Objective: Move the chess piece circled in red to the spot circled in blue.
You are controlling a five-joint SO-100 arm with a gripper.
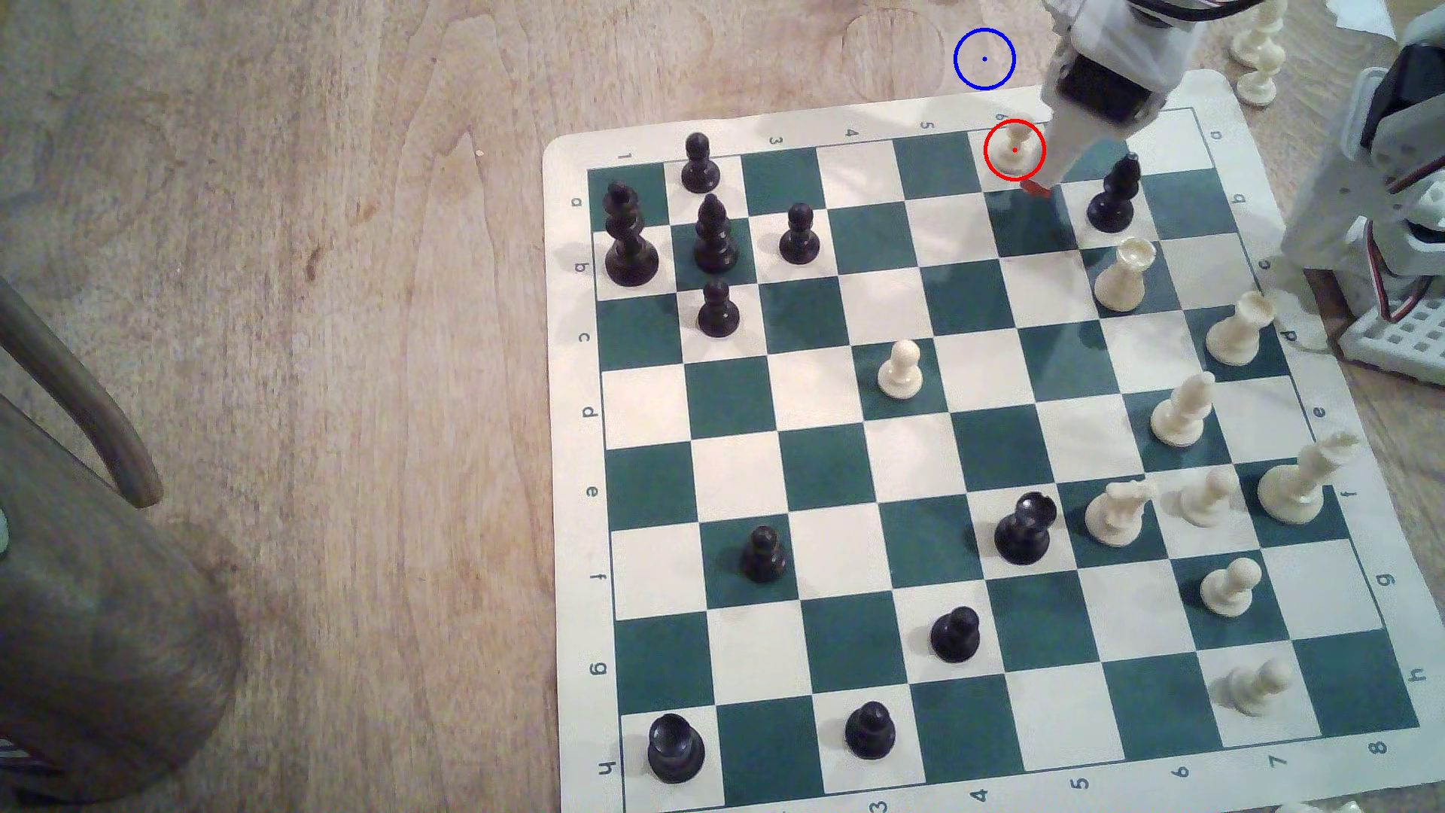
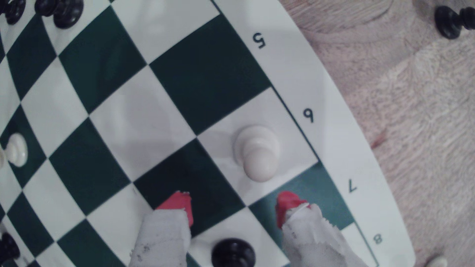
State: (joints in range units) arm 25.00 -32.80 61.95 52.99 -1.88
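Wrist view shows the cream pawn upright on the white edge square by the number 6, just ahead of the gripper, whose red-tipped fingers stand apart and hold nothing. I would advance until the neck sits between the tips, then close gently. A black bishop stands close behind the fingers and may be knocked. The blue-circled spot lies on bare desk beyond the chess mat

The one chessboard carries eleven black pieces and ten cream pieces. One red circle and one blue circle are drawn; the cream pieces off the board are too cropped to count
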